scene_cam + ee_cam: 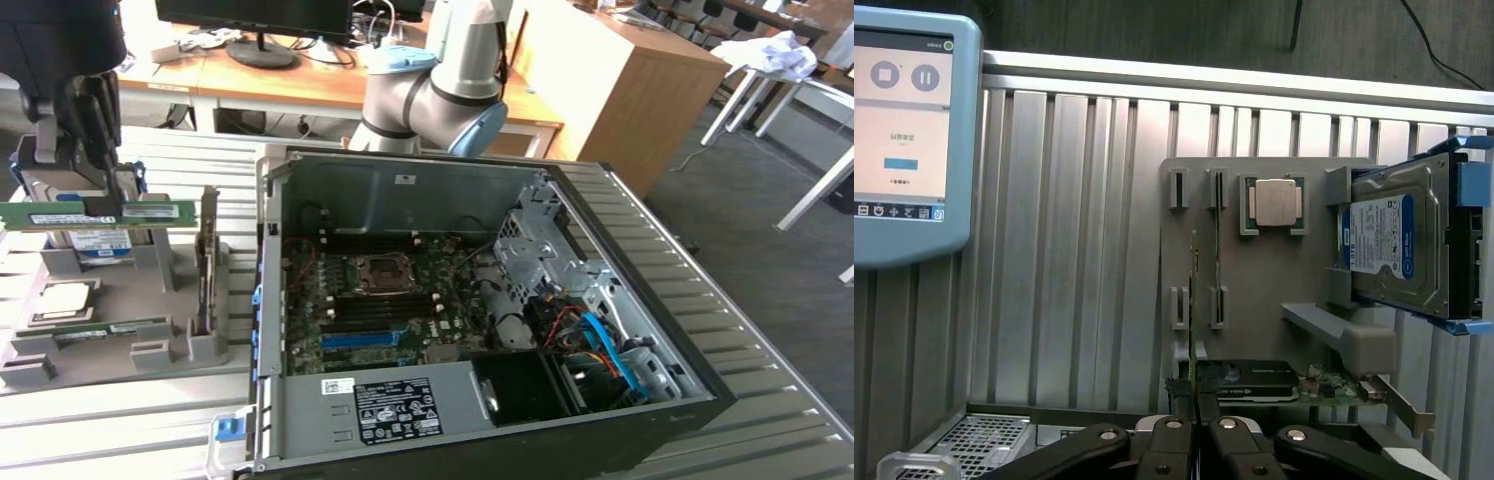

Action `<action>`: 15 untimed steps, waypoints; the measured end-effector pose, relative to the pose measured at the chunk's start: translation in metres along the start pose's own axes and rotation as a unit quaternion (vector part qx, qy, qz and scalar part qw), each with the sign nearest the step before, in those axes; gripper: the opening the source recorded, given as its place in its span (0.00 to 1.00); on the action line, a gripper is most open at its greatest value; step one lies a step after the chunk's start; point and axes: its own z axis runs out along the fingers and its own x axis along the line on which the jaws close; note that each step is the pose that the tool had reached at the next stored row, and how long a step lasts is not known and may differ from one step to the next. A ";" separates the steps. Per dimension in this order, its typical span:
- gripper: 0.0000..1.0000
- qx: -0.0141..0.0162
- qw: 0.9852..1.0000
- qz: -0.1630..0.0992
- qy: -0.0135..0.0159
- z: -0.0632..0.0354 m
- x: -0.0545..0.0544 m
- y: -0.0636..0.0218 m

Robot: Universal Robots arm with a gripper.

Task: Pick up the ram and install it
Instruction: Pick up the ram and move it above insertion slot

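The ram is a long green stick with a white sticker, held level above the grey parts holder at the exterior view's left. My gripper is shut on its top edge near the middle. From the wrist I see the ram edge-on as a thin strip running out from between the black fingers. The open computer case lies to the exterior view's right, well apart from the gripper, with the motherboard and its blue slot exposed.
The holder also carries a silver hard drive, a processor and another green stick. A teach pendant lies on the slatted metal table. The arm's base stands behind the case. A drive cage stands inside the case.
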 end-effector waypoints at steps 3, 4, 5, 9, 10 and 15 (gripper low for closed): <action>0.12 0.000 1.000 0.000 0.000 0.0000 0.000 -0.0014; 0.12 0.000 1.000 0.000 0.000 0.0000 0.000 -0.0018; 0.12 0.000 1.000 0.000 0.000 0.0000 0.000 -0.0023; 0.12 0.000 1.000 0.000 0.000 0.0000 0.000 -0.0043; 0.12 0.000 1.000 0.000 0.000 0.0000 0.000 -0.0047; 0.12 0.000 1.000 0.000 0.000 0.0000 0.000 -0.0067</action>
